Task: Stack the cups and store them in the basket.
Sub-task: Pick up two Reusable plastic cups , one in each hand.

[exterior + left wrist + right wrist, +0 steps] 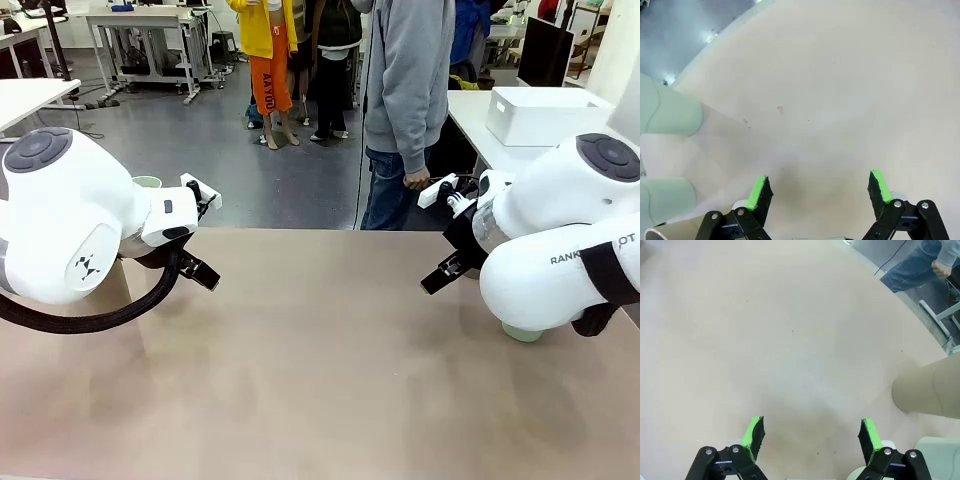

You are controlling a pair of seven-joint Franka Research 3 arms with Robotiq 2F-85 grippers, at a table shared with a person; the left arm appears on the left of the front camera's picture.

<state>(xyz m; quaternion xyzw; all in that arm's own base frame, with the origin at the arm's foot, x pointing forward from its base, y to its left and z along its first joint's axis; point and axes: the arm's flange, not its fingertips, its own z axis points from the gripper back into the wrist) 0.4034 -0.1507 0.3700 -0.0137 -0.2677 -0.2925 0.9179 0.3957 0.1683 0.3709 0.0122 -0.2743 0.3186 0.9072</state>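
Observation:
Both arms hover over the tan table, one at each side. My left gripper [208, 236] [820, 187] is open over bare tabletop with nothing between its green pads. Beside it stand two mint cups [667, 112] [665, 200] and the rim of a tan cup [670, 232]. One mint rim [147, 182] peeks out behind the left arm. My right gripper [430, 243] [812, 435] is open and empty too. A tan cup [927, 390] and a mint cup [935, 450] stand close to it, and a mint cup base [522, 332] shows under the right arm. The white basket [545, 115] sits on a white table at the back right.
A person in a grey hoodie and jeans [405, 110] stands at the far edge, one hand [945, 265] hanging down. The wide middle of the table [320, 340] lies between the two arms.

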